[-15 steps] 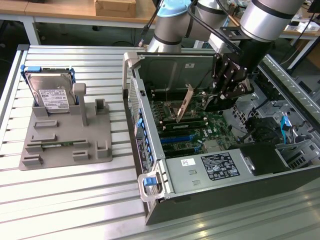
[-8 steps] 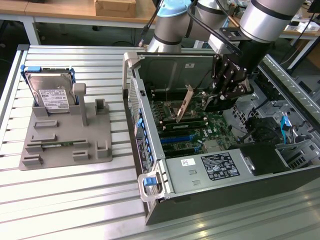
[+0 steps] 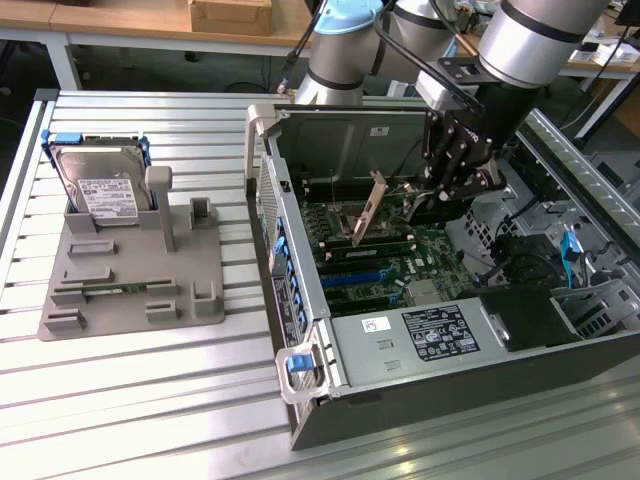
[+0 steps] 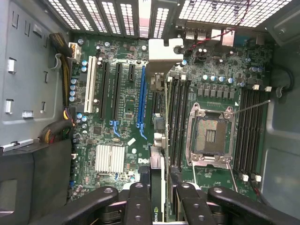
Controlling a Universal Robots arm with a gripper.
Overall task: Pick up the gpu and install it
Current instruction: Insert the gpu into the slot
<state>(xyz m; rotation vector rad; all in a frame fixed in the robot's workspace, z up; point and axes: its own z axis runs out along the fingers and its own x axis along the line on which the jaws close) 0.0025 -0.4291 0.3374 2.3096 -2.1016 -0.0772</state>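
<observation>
The gripper (image 4: pixel 157 199) is clamped on the gpu (image 3: pixel 372 205), holding it edge-down above the motherboard (image 4: pixel 122 117) directly beneath.

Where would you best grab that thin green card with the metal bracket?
Pinch the thin green circuit card with silvery end bracket by its upper long edge, from above, a finger on each flat face. It stands on edge over the green motherboard, and the black end effector grips it so.

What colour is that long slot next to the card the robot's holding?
Blue. The slot shows best in the wrist view, beside the gpu.
</observation>
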